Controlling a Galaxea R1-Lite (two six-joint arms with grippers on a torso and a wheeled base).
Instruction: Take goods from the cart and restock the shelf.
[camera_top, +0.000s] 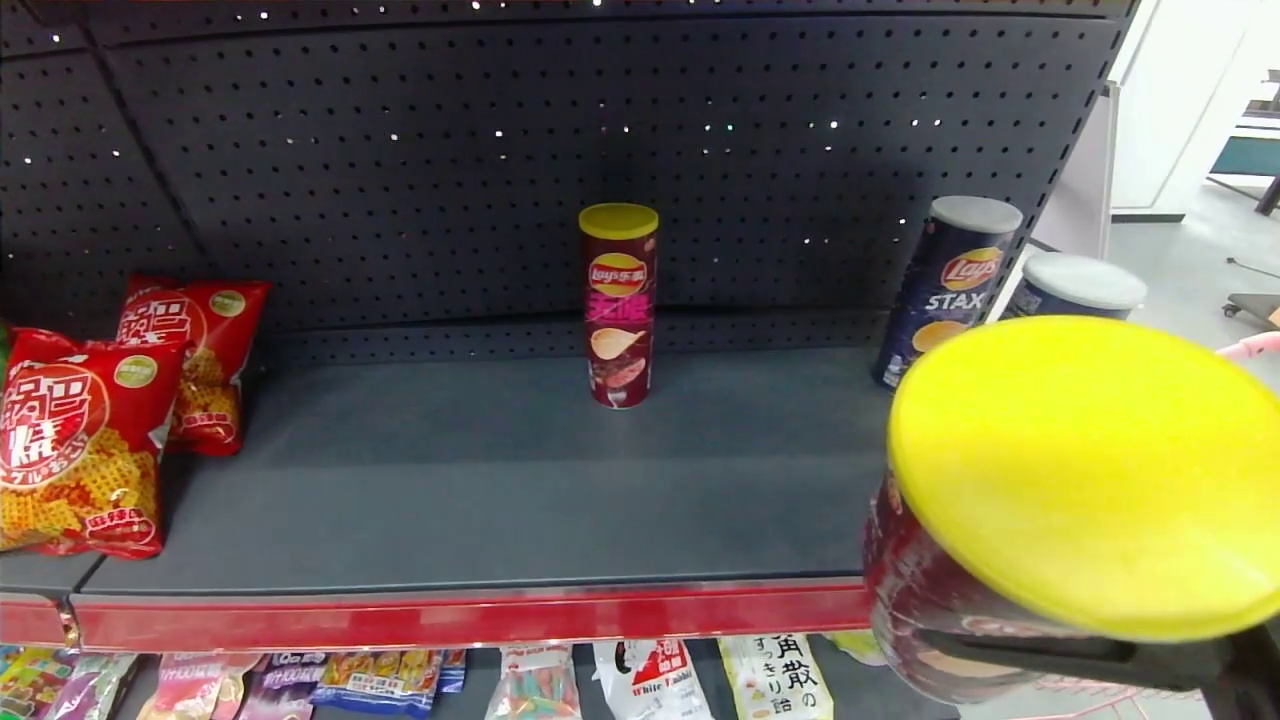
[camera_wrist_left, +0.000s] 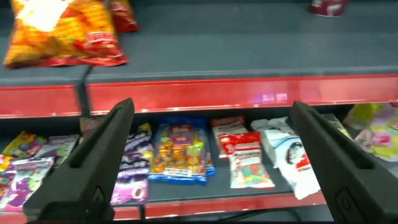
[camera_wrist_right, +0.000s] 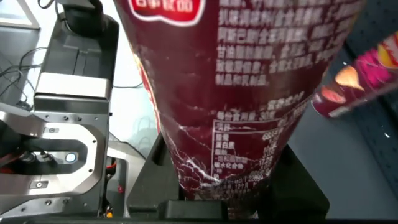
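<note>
Along the dark grey shelf (camera_top: 480, 480) I see goods at both ends and one in the middle. Off its right front edge, my right gripper (camera_wrist_right: 227, 186) pinches a chip can (camera_top: 1080, 470) low on its body: maroon, crackle-patterned, with a broad yellow lid. Two red snack bags (camera_top: 75, 440) lean at the left end and two blue cans (camera_top: 945, 290) stand at the right. A matching maroon can (camera_top: 618, 305) stands upright near the back wall. My left gripper (camera_wrist_left: 211, 168) hangs with jaws spread wide before the lower shelf (camera_wrist_left: 249, 93), where small sweet packets (camera_wrist_left: 180, 152) lie in a row.
</note>
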